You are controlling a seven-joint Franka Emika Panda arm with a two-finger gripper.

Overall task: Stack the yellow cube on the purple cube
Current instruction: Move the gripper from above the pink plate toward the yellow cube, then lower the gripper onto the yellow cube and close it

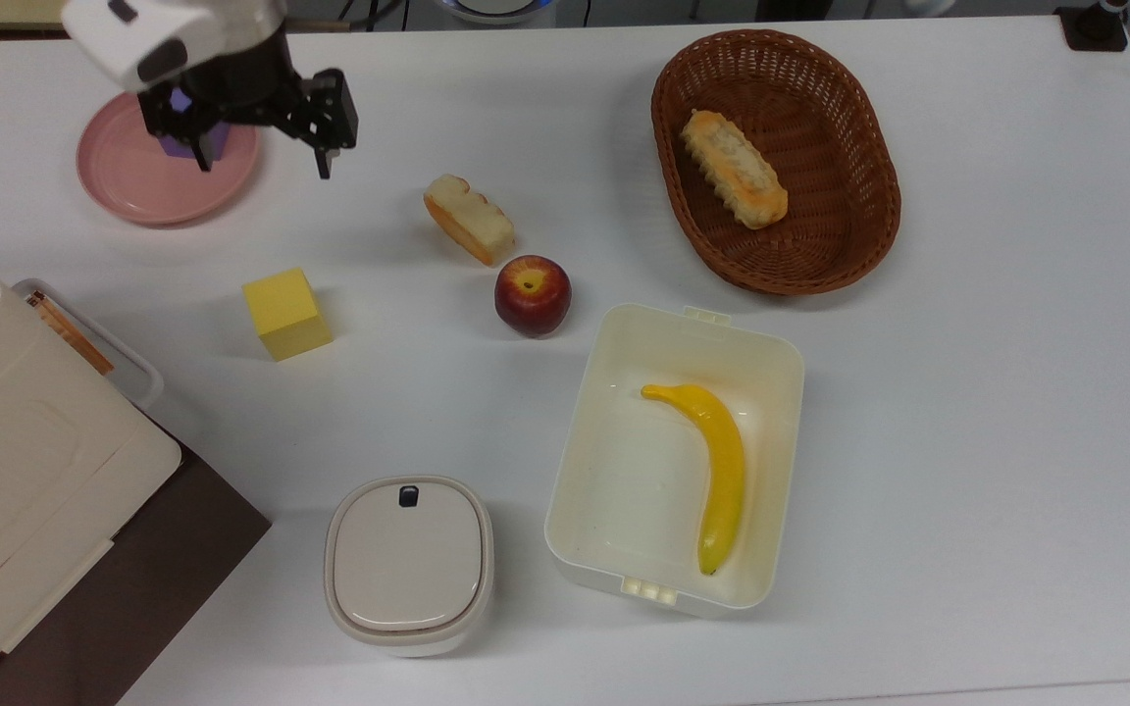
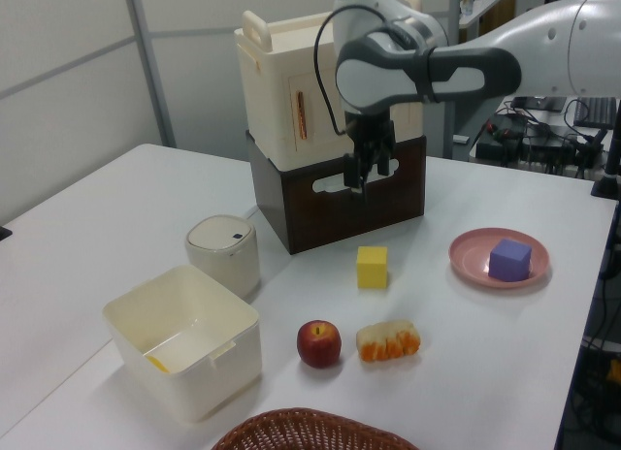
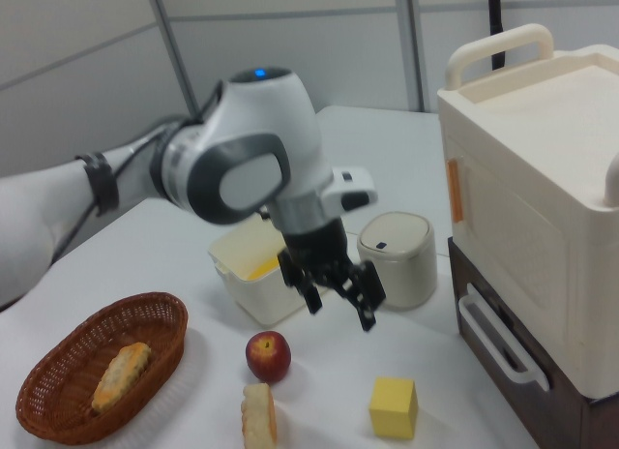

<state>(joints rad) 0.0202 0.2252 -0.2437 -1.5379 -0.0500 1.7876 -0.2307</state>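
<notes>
The gripper (image 1: 264, 157) (image 2: 362, 177) (image 3: 338, 309) hangs above the table (image 1: 967, 392), fingers pointing down and spread apart with nothing between them; the white arm reaches in from the table's far edge in the top view.

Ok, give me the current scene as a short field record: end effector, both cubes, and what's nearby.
end effector: open, empty, raised above the table
yellow cube: on the table, untouched
purple cube: on the pink plate
stacking: not yet done
near yellow cube: apple, bread piece
container: holds a banana
basket: holds a bread roll
</notes>
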